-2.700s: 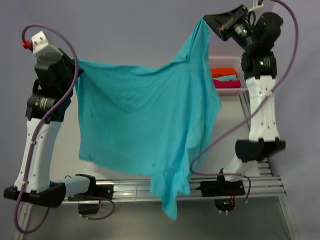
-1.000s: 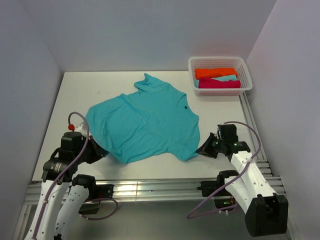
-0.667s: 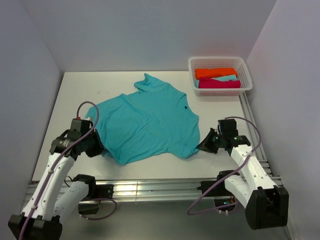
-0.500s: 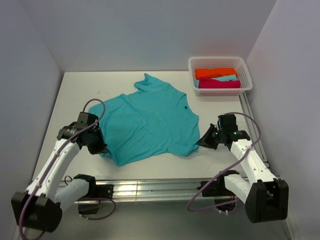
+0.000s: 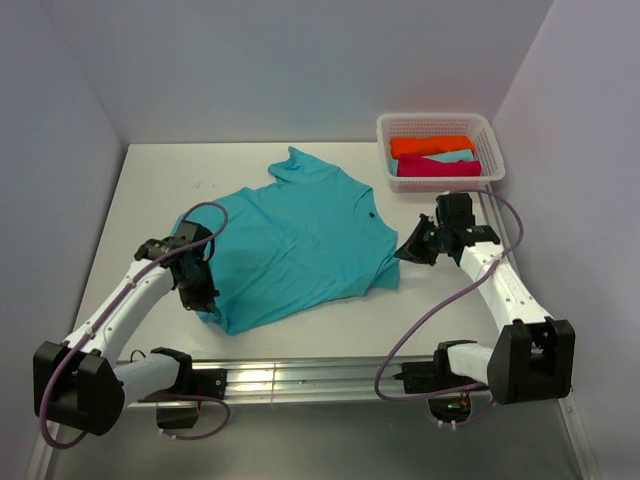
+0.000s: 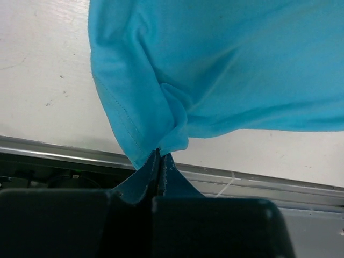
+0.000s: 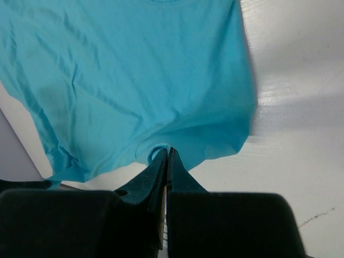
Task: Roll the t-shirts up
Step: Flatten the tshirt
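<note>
Both wrist views crop the turquoise t-shirt [image 6: 231, 64], its pinched fabric vanishes inside the left gripper [image 6: 159, 160] and the right gripper [image 7: 166, 157], and the dark speck [image 5: 367, 213] at its neckline, perhaps a label, is too small to tell.

One high view, two close views

The top camera looks down from high behind the near edge on the whole desk [image 5: 150, 180]. Each wrist camera looks along its own tool, the left tool [image 6: 159, 155] and the right tool [image 7: 167, 151], from very near. All three share the turquoise t-shirt [image 5: 290, 245].
</note>
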You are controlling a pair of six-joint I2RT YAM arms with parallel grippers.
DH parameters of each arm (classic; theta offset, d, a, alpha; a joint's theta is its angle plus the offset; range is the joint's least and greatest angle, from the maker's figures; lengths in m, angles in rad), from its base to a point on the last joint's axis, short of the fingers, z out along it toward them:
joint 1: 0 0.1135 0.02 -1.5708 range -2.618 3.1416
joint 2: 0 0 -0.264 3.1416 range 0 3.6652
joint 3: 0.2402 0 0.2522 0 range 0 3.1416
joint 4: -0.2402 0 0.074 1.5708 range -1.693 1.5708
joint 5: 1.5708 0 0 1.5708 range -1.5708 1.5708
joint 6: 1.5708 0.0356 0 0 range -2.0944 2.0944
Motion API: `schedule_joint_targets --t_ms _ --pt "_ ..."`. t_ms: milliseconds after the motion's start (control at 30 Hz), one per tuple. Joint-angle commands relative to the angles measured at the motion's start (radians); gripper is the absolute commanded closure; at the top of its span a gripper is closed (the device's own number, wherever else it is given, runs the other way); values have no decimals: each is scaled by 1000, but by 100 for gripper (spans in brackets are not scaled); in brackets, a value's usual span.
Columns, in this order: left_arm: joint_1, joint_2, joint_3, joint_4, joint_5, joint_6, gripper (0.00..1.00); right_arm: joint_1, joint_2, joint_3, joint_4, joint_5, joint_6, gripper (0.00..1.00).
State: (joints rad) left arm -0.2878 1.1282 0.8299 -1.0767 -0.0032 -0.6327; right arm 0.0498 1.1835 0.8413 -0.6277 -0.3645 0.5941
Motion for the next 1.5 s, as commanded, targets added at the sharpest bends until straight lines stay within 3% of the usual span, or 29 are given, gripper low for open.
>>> schedule_joint_targets --t_ms 0,300,600,800,967,1000,1033,1067,1233,1467 --pt "-4 22 24 -20 -47 -19 100 13 28 35 -3 2 -36 100" --pt "-25 162 74 -11 58 28 100 68 -54 -105 -79 -8 -25 100" --pt "-54 200 147 -77 12 13 100 128 -166 -243 -116 -5 10 100" --pt "-53 209 124 -77 11 10 100 143 -137 -219 -124 -21 -34 100" --pt "-54 209 129 -75 11 7 100 142 -92 -127 -132 48 -57 83" --pt "-54 209 127 -75 9 7 100 140 -76 -79 -132 55 -66 77" --pt "-54 208 127 -74 8 7 100 139 -61 -55 -135 82 -69 61" --pt "-54 206 124 -77 9 5 100 137 -30 -33 -135 93 -71 59" --pt "-54 193 126 -78 9 5 99 102 36 42 -96 136 -97 48" --pt "-54 182 118 -72 9 7 100 45 264 93 95 206 -90 49"
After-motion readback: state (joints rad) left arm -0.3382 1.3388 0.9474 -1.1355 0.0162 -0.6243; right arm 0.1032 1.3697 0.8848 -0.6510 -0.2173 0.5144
